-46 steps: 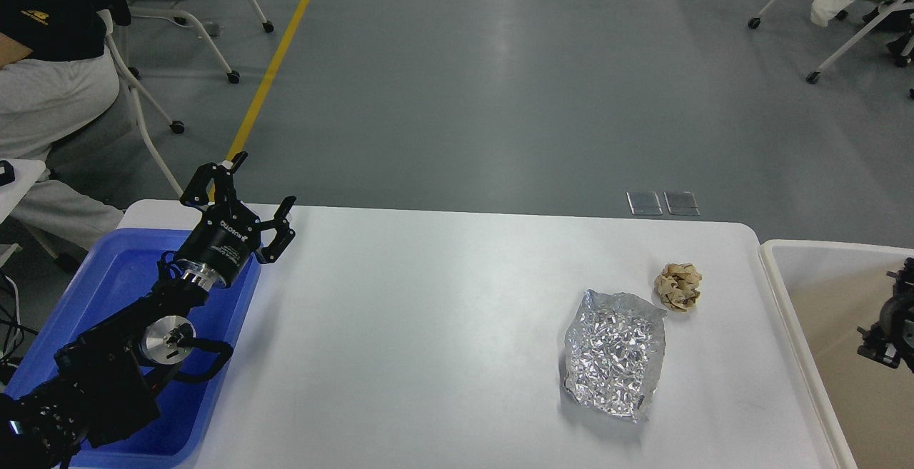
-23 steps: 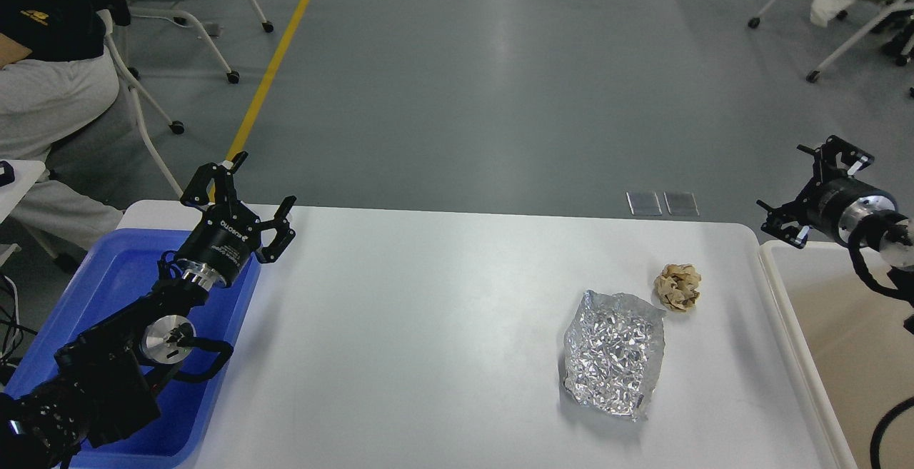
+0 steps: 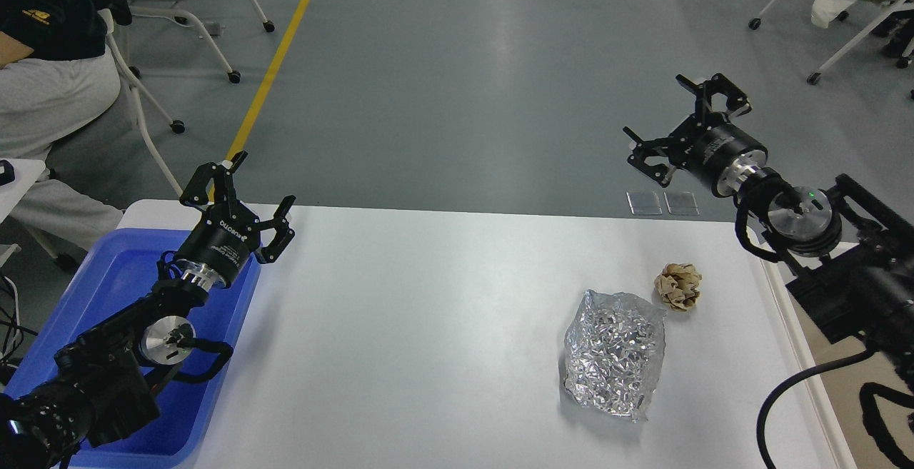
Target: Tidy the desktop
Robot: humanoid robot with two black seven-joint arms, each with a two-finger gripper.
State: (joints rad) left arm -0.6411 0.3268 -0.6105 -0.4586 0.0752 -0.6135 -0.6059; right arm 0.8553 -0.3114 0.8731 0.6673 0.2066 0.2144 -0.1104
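The white surface [image 3: 428, 326] spans the middle of the view, carrying a crumpled foil sheet [image 3: 615, 355] with a small beige paper wad [image 3: 678, 286] just beside its far right corner. The left hand [image 3: 246, 187] hangs over the blue tray [image 3: 107, 283] at the surface's left end, fingers spread wide and empty. The right hand [image 3: 675, 119] is raised beyond the far right edge, also wide and holding nothing

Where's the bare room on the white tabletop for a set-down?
The white matte desktop is bare across its middle, from the blue plastic tray under the left gripper to the crumpled silver foil sheet. It is crowded at right: foil, crumpled beige paper ball just beyond it, right gripper above.
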